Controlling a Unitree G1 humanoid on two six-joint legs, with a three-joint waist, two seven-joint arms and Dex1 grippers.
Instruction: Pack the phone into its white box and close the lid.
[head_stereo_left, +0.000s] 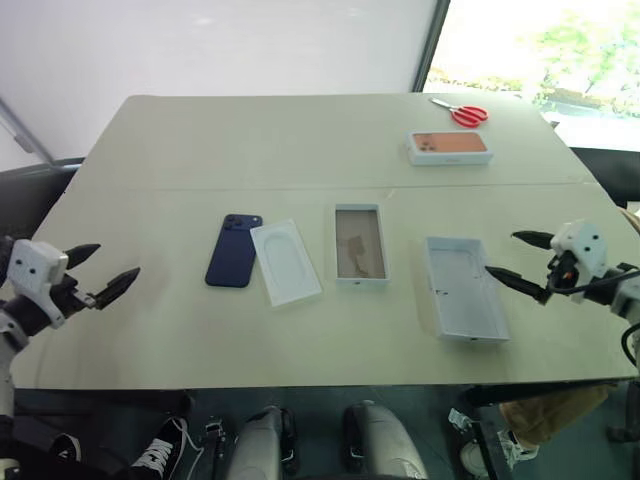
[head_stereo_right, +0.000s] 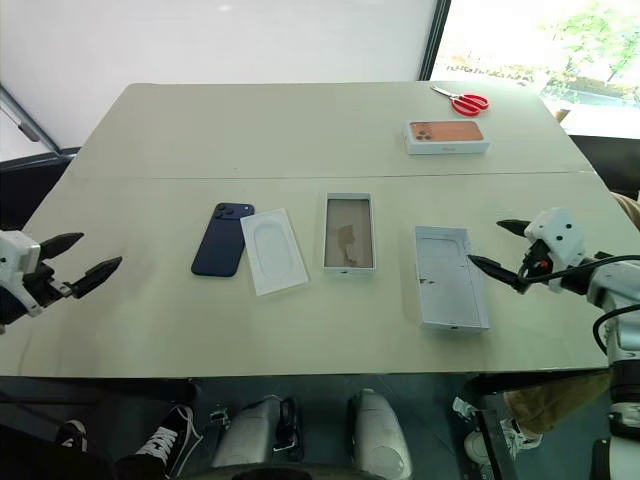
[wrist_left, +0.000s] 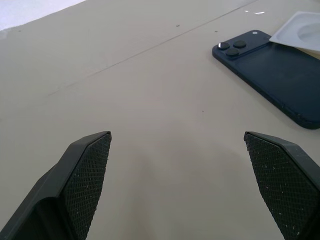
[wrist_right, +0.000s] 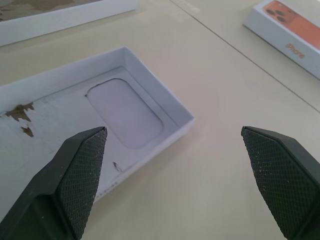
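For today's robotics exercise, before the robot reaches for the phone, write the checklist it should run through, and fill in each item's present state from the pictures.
1. Left gripper open and empty: ok.
2. Right gripper open and empty: ok.
3. Phone free to lift: not ok; the white insert overlaps one corner.
4. White box open, floor bare: ok.
5. Lid within reach, inside facing up beside the right gripper: ok.
6. Orange-pictured box and scissors clear of the work area, at the table's far side: ok.
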